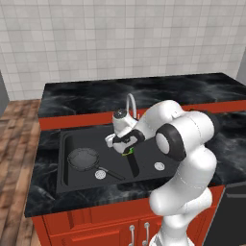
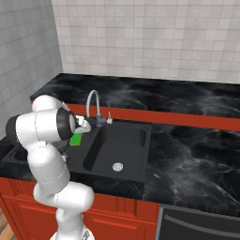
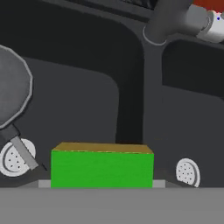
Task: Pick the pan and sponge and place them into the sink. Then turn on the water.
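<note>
The sponge (image 3: 102, 168) is sitting clamped between the gripper (image 1: 128, 150) fingers, hanging over the sink's (image 1: 65, 166) central divider. The frying pan (image 1: 83, 158) is already lying in the left basin. Judging from this, shifting clear of the divider before releasing is making for a clean drop into a basin

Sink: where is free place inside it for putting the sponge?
The sink's right basin is bare except for its drain. The left basin is crowded: the pan lies there, its handle reaching toward the divider, beside that basin's drain.
</note>
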